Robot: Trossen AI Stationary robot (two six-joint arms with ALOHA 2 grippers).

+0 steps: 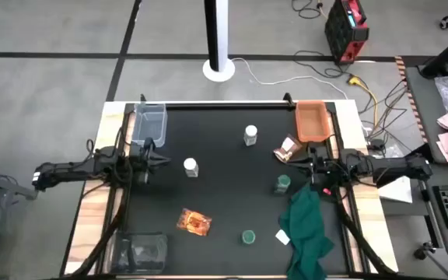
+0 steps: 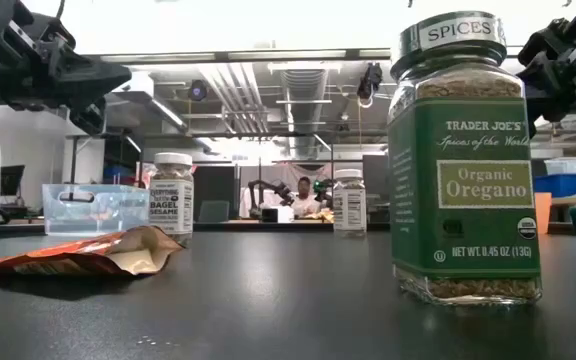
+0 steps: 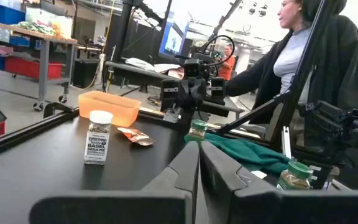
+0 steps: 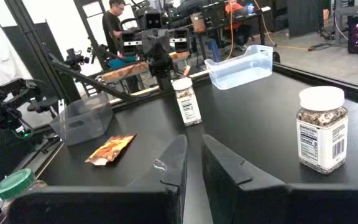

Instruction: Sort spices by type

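1. Left gripper [image 1: 160, 158]: at the table's 9 o'clock side, raised above the black table top [image 1: 224, 202], fingers pressed together, holding nothing.
2. Right gripper [image 1: 306, 166]: at the 3 o'clock side, also off the surface, fingers nearly together with only a thin gap, empty.
3. Everything-bagel-sesame jar [image 1: 190, 166]: clear, white cap, upright, just left of table centre, near the left gripper's tip.
4. Second white-capped clear jar [image 1: 250, 136]: upright, toward 12 o'clock, well apart from the first.
5. Oregano jar [image 1: 248, 236]: green label and lid, upright at 6 o'clock, close before the low camera.
6. Second green-lidded jar [image 1: 284, 183]: upright toward 4 o'clock, just beside the upper edge of the dark green cloth [image 1: 306, 233].
7. Orange foil packet [image 1: 194, 222]: lying flat toward 7 o'clock.
8. Copper foil packet [image 1: 287, 149]: crumpled, toward 2 o'clock, just beside the orange bin [image 1: 313, 121] and near the right gripper.
9. Clear bin [image 1: 149, 122]: at the 11 o'clock corner.
10. Second clear bin [image 1: 145, 250]: at the 7 o'clock corner.
11. White paper scrap [image 1: 283, 236]: touching the cloth's left edge, near the oregano jar.
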